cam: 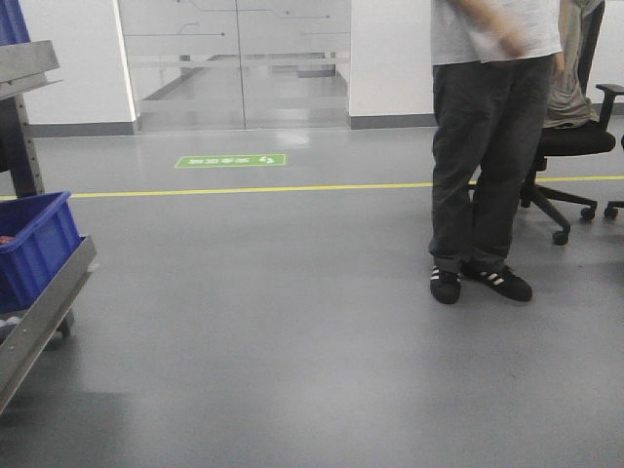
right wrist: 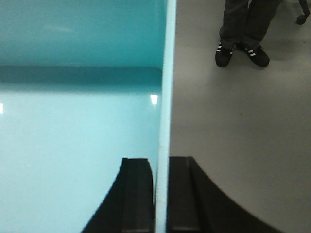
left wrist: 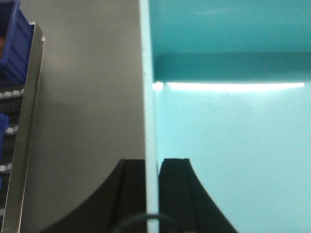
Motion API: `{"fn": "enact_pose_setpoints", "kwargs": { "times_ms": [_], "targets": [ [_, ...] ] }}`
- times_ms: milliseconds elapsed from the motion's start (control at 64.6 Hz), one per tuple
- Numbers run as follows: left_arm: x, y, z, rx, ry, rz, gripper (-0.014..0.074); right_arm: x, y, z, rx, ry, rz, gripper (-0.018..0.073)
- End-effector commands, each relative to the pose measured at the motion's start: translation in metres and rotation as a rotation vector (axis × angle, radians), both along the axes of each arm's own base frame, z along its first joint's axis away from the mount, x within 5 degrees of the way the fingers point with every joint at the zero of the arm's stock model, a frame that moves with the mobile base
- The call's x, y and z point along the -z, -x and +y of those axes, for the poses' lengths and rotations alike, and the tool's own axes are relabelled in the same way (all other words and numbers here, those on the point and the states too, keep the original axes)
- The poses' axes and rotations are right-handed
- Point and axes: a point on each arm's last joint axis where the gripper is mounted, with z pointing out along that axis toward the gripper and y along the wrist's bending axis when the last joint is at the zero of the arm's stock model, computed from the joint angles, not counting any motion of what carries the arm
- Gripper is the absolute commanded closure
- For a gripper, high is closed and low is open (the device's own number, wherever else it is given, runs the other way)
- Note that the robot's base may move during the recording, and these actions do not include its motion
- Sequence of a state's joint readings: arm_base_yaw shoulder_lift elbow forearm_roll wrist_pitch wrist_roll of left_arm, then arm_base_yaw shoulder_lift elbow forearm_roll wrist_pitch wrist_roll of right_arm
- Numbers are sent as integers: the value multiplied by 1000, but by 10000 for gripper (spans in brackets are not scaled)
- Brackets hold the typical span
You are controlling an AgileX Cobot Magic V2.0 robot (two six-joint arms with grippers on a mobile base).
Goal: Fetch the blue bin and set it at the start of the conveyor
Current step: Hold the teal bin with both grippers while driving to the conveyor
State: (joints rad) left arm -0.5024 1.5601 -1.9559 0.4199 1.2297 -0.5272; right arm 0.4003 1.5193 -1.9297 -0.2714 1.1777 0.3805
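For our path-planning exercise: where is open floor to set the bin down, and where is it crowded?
Free: grey floor between steel rack, left, and standing person, right, up to the yellow line. Crowded: around the person and office chair; by the rack's blue crate.

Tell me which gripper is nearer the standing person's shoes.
Right. The right gripper clamps the blue bin wall facing the shoes; the left gripper clamps the opposite wall, beside the steel rack, the bin between them.
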Motion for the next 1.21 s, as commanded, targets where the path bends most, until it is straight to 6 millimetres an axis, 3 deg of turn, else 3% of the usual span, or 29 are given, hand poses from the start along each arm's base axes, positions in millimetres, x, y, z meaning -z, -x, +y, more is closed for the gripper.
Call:
{"fn": "enact_pose_setpoints", "kwargs": {
  "times_ms": [0, 1191],
  "targets": [
    [-6, 2, 0, 11, -2, -41, 707, -12, 5, -2, -14, -5, -70, 721],
    [-6, 1, 1, 9, -2, -41, 707, -11, 4, -2, -13, -4, -69, 721]
  ]
}}
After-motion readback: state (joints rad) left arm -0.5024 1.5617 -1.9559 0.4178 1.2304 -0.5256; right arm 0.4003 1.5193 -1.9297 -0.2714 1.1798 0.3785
